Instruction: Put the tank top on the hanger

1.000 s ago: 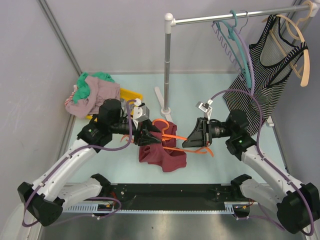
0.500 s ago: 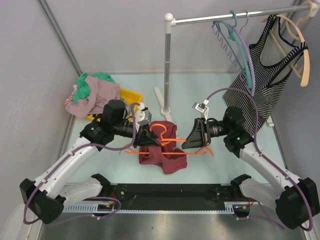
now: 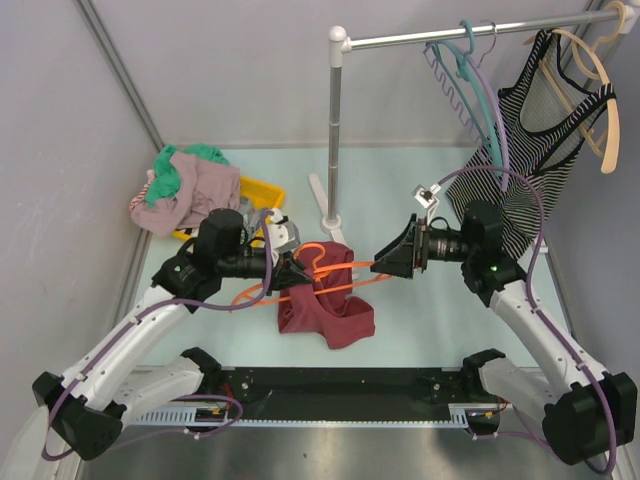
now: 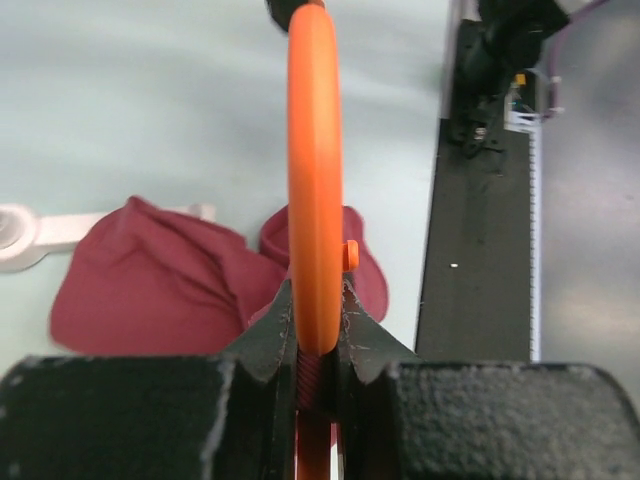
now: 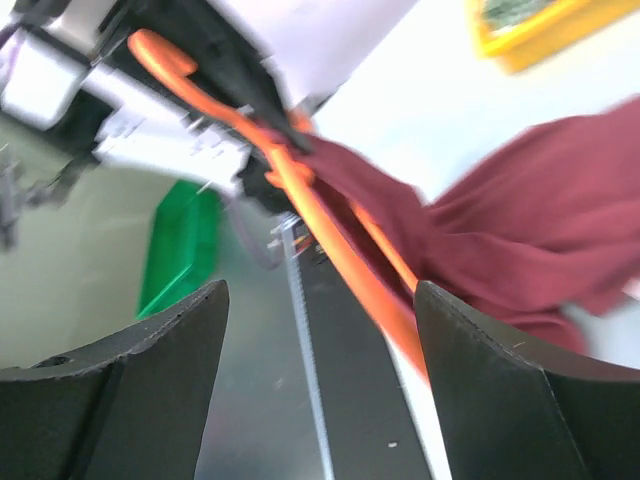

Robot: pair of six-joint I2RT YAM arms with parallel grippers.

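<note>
Orange hanger (image 4: 315, 150) pinched in left claw (image 4: 318, 325) over maroon tank top (image 4: 150, 275).

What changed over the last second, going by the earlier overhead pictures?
The right pincer let go of the hanger, opened and drew back to the right. The left pincer closed on the hanger and now holds it alone; the hanger slid left. The tank top stayed roughly where it lay.
</note>
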